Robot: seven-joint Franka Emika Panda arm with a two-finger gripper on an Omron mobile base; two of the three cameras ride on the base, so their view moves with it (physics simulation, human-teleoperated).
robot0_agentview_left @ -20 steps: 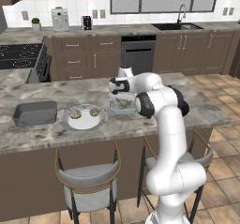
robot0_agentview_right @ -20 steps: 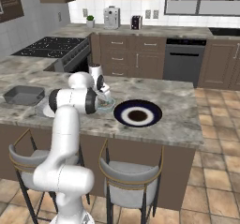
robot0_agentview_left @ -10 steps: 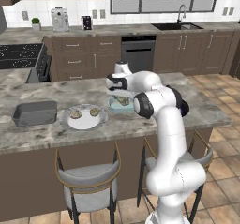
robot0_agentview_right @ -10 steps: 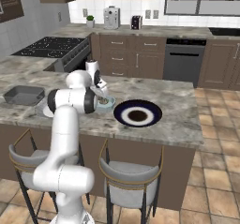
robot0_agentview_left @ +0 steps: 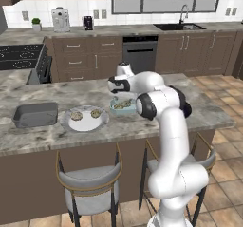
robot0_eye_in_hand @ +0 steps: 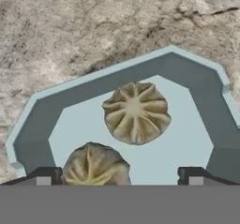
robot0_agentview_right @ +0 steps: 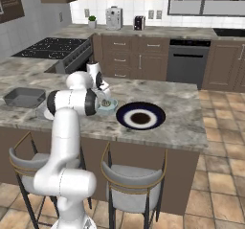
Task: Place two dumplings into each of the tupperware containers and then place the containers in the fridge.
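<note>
dumplings, two tan crinkled ones point(robot0_eye_in_hand: 136, 111), lay in the light blue tub point(robot0_eye_in_hand: 206, 96); my gripper point(robot0_eye_in_hand: 119, 174) stood apart above. dark grey tub point(robot0_agentview_left: 35, 114) unfilled, fridge pending.

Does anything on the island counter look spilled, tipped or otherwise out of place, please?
Nothing stands out. The shallow light blue tub sits flat with two tan crinkled dumplings inside; two more rest on the round pale grey plate beside the upright dark grey tub.

Glossy white tubular arm point(robot0_agentview_left: 171, 140) with dark joint bands.
</note>
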